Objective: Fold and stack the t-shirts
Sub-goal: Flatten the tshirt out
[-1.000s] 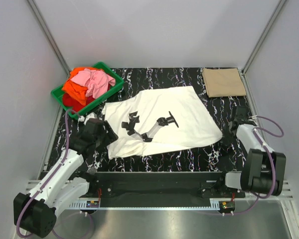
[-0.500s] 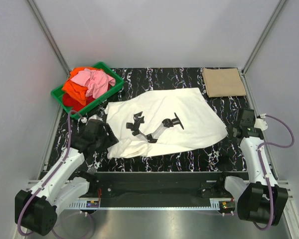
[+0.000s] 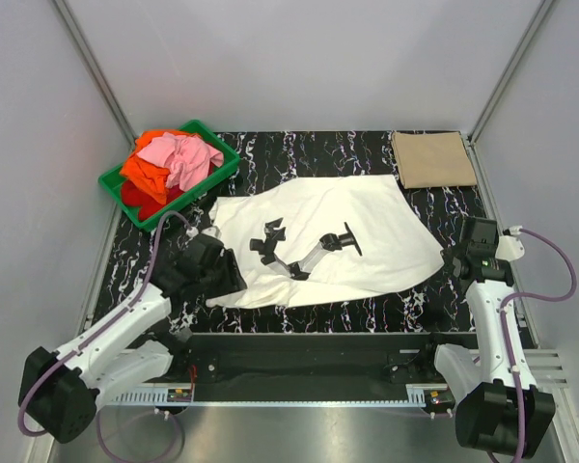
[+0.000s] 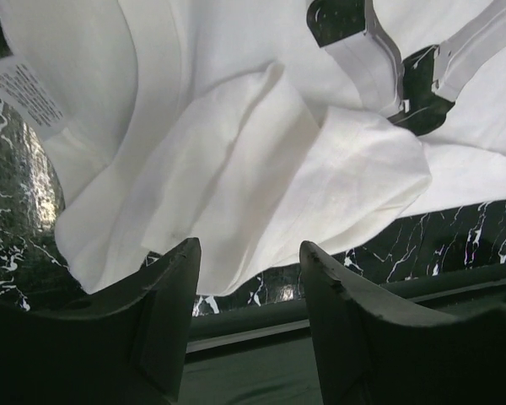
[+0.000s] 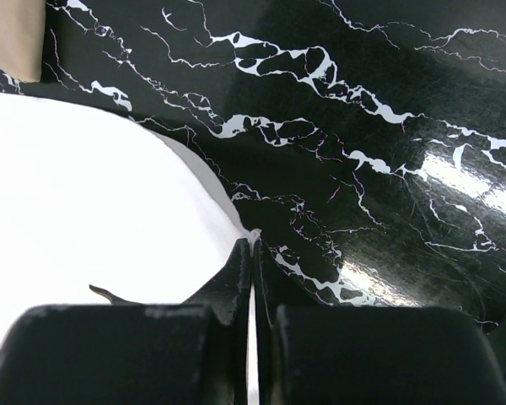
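While the white t-shirt lies spread but rumpled in the middle of the black marble table, the overhead view suggests the step in hand is laying it flat, with no fold begun. The tan t-shirt sits folded at the far right corner. The pink t-shirt, orange t-shirt and red t-shirt are heaped in the green crate at the far left. The left gripper reaches low over the shirt's near left corner, its arm stretched forward from the base. The right gripper sits at the shirt's right edge, that arm bent back toward the near right.

In the left wrist view, the fingers stand apart, straddling the bunched near edge of the cloth without pressing on it. A care label shows at the far left.

In the right wrist view, the right gripper has its fingers together, and a thin strip of white cloth appears pinched between them at the shirt's edge.

The next move likely calls for the left fingers to close on that bunched corner, then both arms to pull apart and smooth the shirt.
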Robot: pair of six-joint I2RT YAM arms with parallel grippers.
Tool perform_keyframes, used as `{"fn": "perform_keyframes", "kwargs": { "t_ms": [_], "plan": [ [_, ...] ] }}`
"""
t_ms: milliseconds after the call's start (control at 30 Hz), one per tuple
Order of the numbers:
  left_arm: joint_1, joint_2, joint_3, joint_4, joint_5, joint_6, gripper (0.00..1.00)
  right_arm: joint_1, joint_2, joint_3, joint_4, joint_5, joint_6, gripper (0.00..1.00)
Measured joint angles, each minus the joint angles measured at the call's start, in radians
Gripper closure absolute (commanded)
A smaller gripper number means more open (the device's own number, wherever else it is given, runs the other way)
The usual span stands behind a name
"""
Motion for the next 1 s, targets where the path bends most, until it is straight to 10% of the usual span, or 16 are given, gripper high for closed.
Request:
{"fn": "perform_keyframes", "kwargs": {
  "t_ms": [533,1000],
  "plan": [
    [-0.015,-0.235,-0.087,-0.18,-0.01,-0.795,0.46,0.0,0.0,-0.01,0.002,-0.007,-0.001,1.0],
    [-0.003,-0.292,-0.172,-0.296,-0.008,-1.143,0.42,0.0,-0.001,-0.014,0.003,-0.007,-0.012,1.0]
  ]
}}
